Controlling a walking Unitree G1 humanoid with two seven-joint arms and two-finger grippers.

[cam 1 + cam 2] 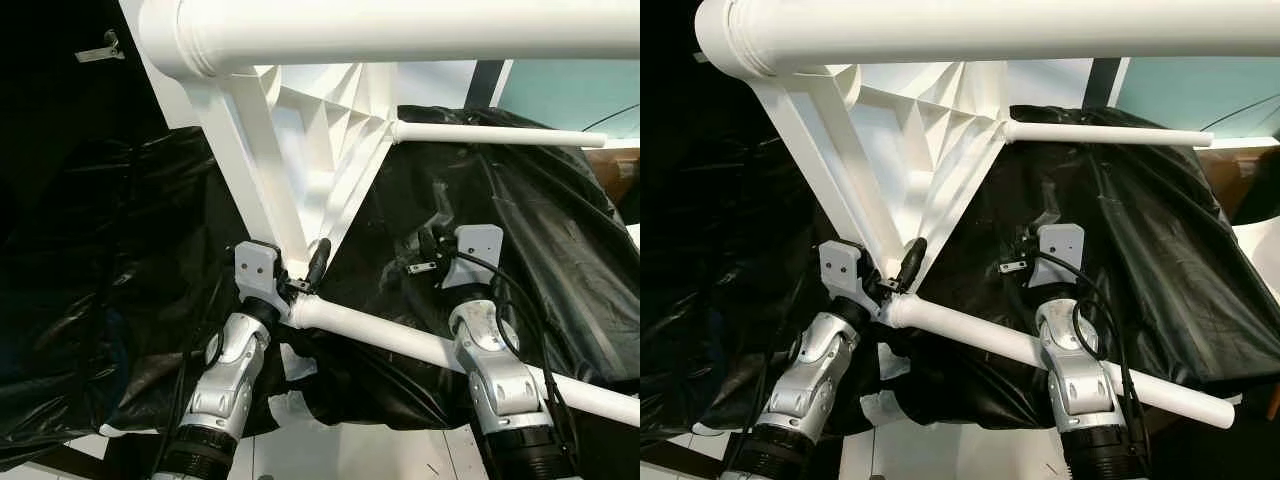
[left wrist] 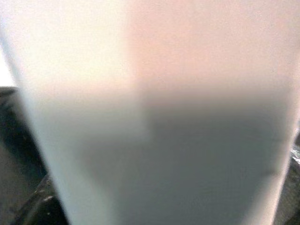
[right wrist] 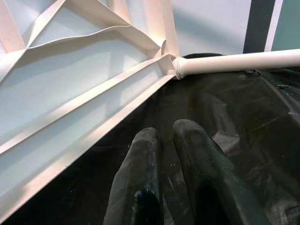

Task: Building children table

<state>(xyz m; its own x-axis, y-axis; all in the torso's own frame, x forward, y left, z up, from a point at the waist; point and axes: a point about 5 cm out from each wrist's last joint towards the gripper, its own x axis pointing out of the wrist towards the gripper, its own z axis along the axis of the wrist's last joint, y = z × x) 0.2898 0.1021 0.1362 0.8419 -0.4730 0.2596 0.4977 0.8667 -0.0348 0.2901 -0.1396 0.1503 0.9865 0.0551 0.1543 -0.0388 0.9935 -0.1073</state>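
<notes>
The white table [image 1: 320, 130] is seen upturned on black sheeting [image 1: 540, 220], ribbed underside showing, with 3 white legs in view. The left gripper [image 1: 303, 277] is set at the corner where the near leg [image 1: 400, 340] joins the frame — its fingers lie against the joint, but a grip cannot be told. The right gripper [image 3: 171, 154] rests over the sheeting, fingers [image 3: 140, 178] closed together and empty — the far leg [image 3: 239, 62] lies ahead of the tips.

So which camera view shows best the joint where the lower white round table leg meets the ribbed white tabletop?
The left eye view: the lower white round table leg meets the ribbed white tabletop beside the left claw. The right eye view matches it; the left wrist view is blurred white.
</notes>
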